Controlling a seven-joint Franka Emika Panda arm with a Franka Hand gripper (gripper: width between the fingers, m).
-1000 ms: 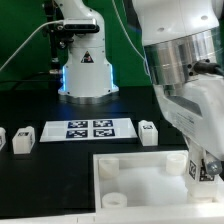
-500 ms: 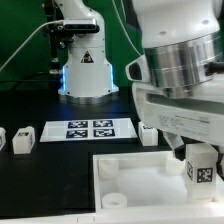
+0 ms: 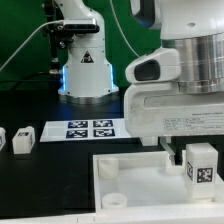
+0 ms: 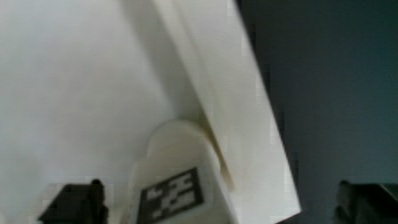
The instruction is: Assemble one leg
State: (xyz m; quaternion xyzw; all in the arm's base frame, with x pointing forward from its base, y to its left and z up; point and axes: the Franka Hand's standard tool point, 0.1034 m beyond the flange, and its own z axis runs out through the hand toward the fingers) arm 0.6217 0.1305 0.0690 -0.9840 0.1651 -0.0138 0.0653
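Observation:
One leg (image 3: pixel 200 168), a small white post with a black-and-white tag, stands at the right edge of the big white square tray (image 3: pixel 135 172) in the exterior view. My gripper (image 3: pixel 198 152) hangs right over it, with a dark finger (image 3: pixel 178 155) just beside it. In the wrist view the leg (image 4: pixel 175 185) sits between my two dark fingertips (image 4: pixel 75 203), which stand wide apart with gaps on both sides. The gripper (image 4: pixel 222 204) is open around the leg.
The marker board (image 3: pixel 88 128) lies on the black table behind the tray. Two more tagged legs (image 3: pixel 22 139) stand at the exterior view's left, one cut by the edge. The arm's base (image 3: pixel 85 70) is at the back.
My hand has swung toward the exterior view's left and fills more of the picture, hiding the leg that stood by the marker board. The leg under the gripper has stayed about where it was.

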